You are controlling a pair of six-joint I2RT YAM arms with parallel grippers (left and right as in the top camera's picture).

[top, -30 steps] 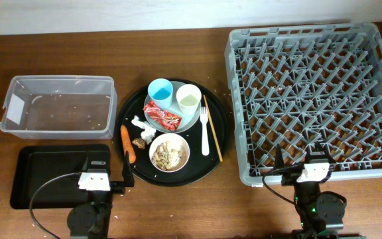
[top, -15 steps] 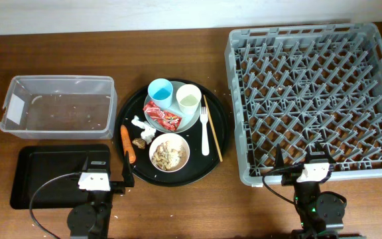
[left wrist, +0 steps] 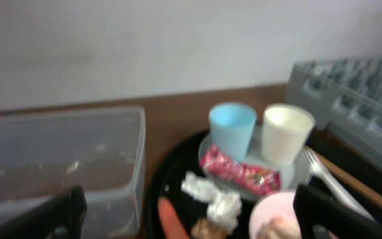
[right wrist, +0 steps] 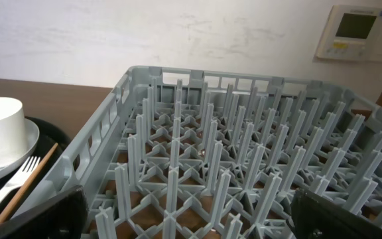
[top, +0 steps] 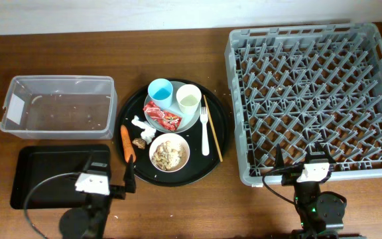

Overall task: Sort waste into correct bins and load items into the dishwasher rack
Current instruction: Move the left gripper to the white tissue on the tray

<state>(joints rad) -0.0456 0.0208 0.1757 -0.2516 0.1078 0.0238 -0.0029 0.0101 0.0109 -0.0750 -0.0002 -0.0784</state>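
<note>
The orange carrot [top: 127,144] lies at the left rim of the round black tray [top: 201,166], just ahead of the left gripper [left wrist: 188,202], its long axis running away from it; the right gripper [right wrist: 188,199] is well apart; both are spread wide, holding nothing

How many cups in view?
2. The light blue cup and the cream cup stand side by side on the grey-green plate, the blue one nearer the clear tub. None seem hidden.

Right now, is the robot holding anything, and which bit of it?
Nothing is held. The left jaws and the right jaws both stand wide open and empty, and the orange carrot lies untouched on the round black tray.
</note>
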